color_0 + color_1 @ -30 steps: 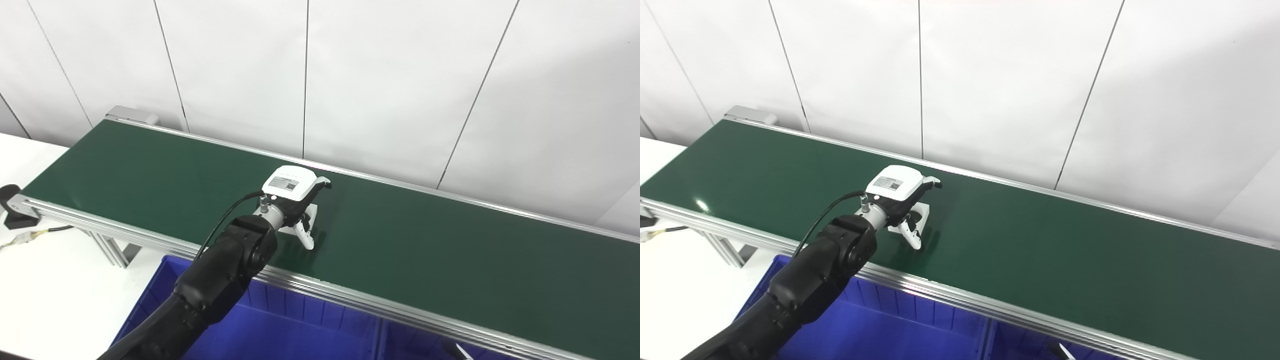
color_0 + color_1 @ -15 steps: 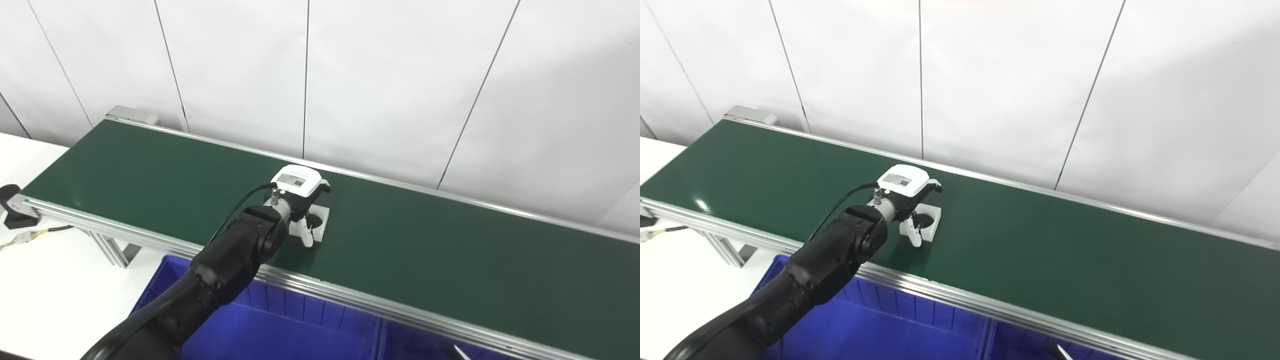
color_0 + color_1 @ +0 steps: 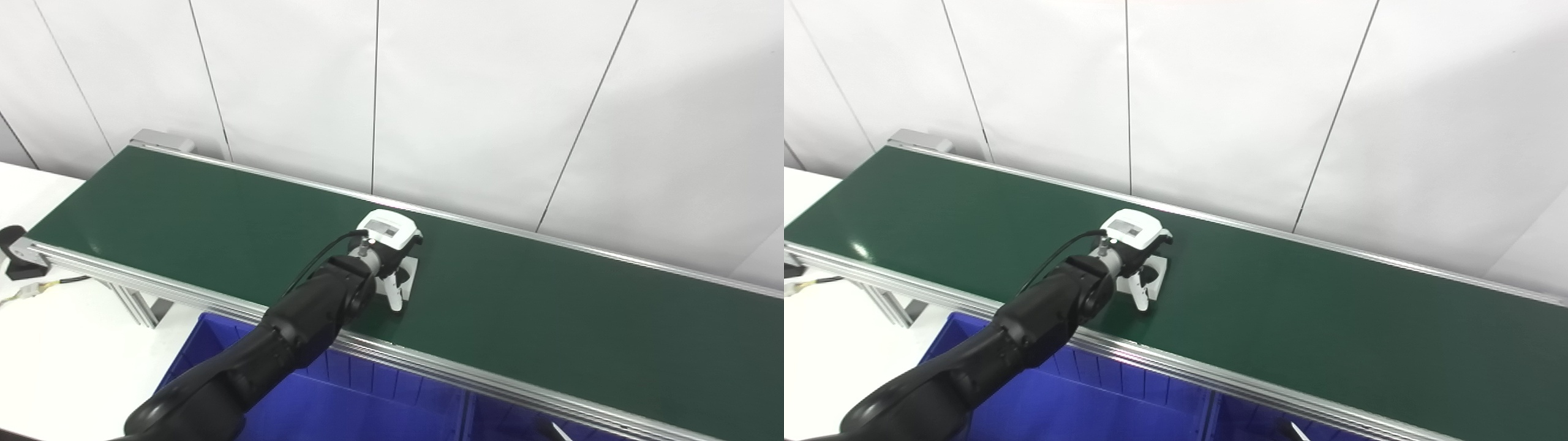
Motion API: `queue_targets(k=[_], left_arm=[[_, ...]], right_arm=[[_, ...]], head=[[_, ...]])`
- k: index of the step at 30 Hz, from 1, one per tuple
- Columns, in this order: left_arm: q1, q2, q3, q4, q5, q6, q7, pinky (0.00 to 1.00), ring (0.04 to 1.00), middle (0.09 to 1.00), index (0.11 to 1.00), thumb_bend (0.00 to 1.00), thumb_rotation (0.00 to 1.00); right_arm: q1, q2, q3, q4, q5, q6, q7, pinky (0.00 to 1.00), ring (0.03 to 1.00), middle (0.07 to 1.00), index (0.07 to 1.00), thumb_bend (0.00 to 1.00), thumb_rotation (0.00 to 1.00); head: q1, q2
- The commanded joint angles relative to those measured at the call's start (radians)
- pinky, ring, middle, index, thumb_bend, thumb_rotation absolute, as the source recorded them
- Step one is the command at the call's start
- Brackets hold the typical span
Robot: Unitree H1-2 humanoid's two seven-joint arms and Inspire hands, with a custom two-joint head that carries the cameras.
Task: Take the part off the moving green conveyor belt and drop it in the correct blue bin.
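A white square part [image 3: 411, 271] with a round hole lies flat on the green conveyor belt [image 3: 551, 318], near the middle of its length. My left hand [image 3: 388, 233] reaches in over the belt and hovers right on top of the part, covering most of it. Its fingers curl over the part's far side, and the white thumb [image 3: 394, 297] points down at the near side. The hand looks open, and the part rests on the belt. Only a sliver of my right hand [image 3: 554, 430] shows at the bottom edge.
Two blue bins stand below the belt's near rail, the left bin [image 3: 343, 404] and the right bin [image 3: 508, 425], split by a divider. A silver rail [image 3: 429, 367] edges the belt. White wall panels rise behind, and a white table [image 3: 55, 343] lies at the left.
The part has ridden the belt to the right. My left hand has followed it rightward, staying over it with the arm stretching further out.
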Motion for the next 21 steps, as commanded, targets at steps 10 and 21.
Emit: queue_targets(k=[10,21], left_arm=[[-0.022,-0.035,-0.034,0.026,-0.028,-0.035,0.123,0.52,0.639,0.727,0.731,0.98,0.06],[-0.035,-0.040,-0.031,0.006,-0.060,-0.012,0.112,0.21,0.371,0.448,0.534,0.50,0.00]], right_arm=[[-0.007,-0.005,0.021,-0.031,0.000,-0.053,-0.037,0.72,0.803,0.883,0.862,1.00,0.48],[-0.014,-0.013,0.030,-0.027,-0.002,-0.053,-0.048,0.72,0.800,0.879,0.865,1.00,0.48]], head=[[-0.004,0.003],[-0.003,0.003]])
